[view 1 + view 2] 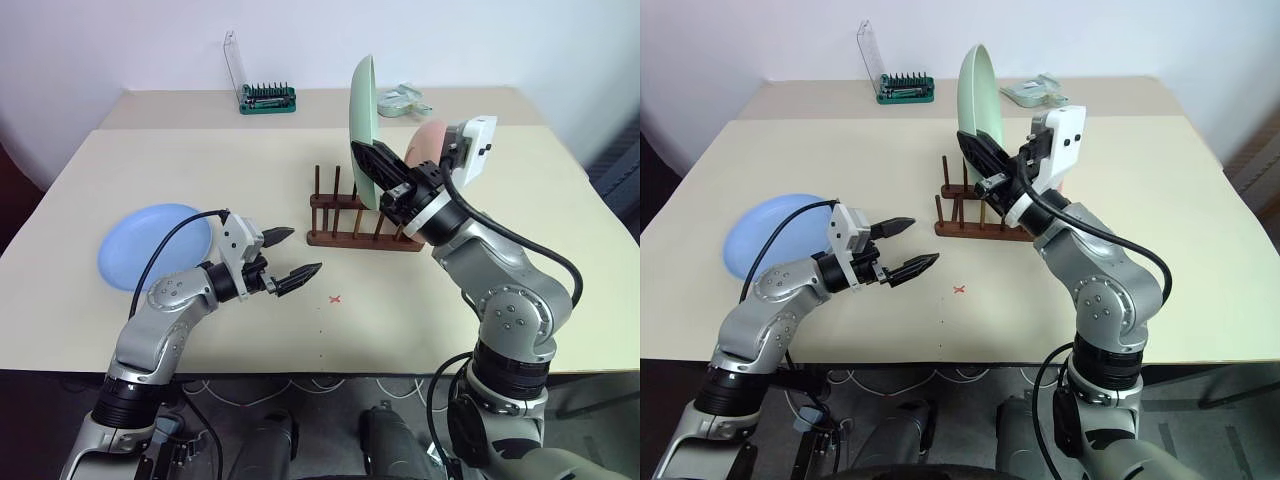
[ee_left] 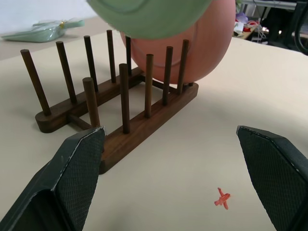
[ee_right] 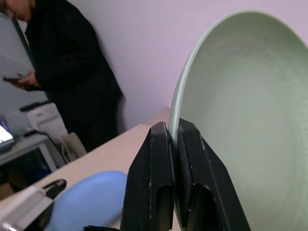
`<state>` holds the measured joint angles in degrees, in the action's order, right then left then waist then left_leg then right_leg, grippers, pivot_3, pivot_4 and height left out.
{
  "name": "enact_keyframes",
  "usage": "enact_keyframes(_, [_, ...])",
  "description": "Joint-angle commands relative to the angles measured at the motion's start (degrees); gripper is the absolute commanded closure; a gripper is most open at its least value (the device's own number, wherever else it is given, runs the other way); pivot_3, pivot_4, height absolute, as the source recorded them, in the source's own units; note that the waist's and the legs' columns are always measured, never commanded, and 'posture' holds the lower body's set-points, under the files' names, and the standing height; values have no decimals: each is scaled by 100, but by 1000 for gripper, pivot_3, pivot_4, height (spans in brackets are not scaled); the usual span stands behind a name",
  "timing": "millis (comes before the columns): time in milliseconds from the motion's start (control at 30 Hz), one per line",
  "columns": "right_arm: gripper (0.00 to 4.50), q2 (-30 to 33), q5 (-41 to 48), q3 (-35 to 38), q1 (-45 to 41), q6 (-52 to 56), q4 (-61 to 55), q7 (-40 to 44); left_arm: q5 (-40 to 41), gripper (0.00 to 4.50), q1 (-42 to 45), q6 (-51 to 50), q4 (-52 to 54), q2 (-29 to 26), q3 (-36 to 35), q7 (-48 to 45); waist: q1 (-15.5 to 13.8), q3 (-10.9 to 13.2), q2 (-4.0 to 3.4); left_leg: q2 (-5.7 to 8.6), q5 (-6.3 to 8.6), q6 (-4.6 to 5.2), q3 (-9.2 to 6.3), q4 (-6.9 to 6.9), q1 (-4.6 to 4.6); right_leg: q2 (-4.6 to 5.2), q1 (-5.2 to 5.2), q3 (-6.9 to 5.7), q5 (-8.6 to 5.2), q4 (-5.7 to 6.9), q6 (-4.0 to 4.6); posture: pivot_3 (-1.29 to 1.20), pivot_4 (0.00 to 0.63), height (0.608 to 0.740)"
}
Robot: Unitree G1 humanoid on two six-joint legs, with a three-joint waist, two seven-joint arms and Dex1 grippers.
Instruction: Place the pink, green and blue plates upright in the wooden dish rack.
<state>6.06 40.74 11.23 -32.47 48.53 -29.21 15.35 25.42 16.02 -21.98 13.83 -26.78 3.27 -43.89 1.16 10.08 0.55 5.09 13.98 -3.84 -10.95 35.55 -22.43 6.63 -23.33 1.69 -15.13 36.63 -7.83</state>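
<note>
My right gripper [image 3: 174,127] is shut on the side rim of the green plate [image 1: 362,100], which it holds upright just above the wooden dish rack [image 1: 350,238]. The pink plate [image 1: 428,140] stands upright in the rack's right end, partly hidden behind my right wrist. The blue plate [image 1: 155,245] lies flat on the table at the left. Low over the table, my left gripper [image 1: 306,250] is open and holds nothing. It points at the rack from the left, between the blue plate and the rack.
A green tool holder [image 1: 266,97] with a clear lid stands at the back of the table, and a pale green object [image 1: 403,98] lies to its right. A small red cross [image 1: 336,298] marks the tabletop in front of the rack. A person [image 3: 67,72] in dark clothes stands beyond the table.
</note>
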Motion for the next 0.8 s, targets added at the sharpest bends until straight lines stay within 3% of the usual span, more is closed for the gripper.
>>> enact_keyframes(33, [4500, -82, 476, 225, -138, 34, 89, -204, -2, 28, -119, 172, 148, 1, -87, -50, -1, 0, 0, 0, 0, 0, 0, 0, 0, 0, 0, 0, 0, 0, 0, 0, 150, 740])
enact_keyframes(700, [4500, -63, 1552, 774, -514, 415, 1317, -1674, -221, 28, -90, 477, -87, 158, -14, -76, -1, 0, -4, 0, 0, 1, 1, 0, 1, 0, -1, 0, 0, 3, 0, 0, 150, 740])
enact_keyframes(800, [3604, -17, 1647, 750, -501, 438, 1289, -1759, -203, 0, -94, 413, -13, 148, -31, -48, 1, 0, -4, 0, 0, 1, 1, -1, 1, 0, -1, 0, 0, 2, 0, 0, 150, 740])
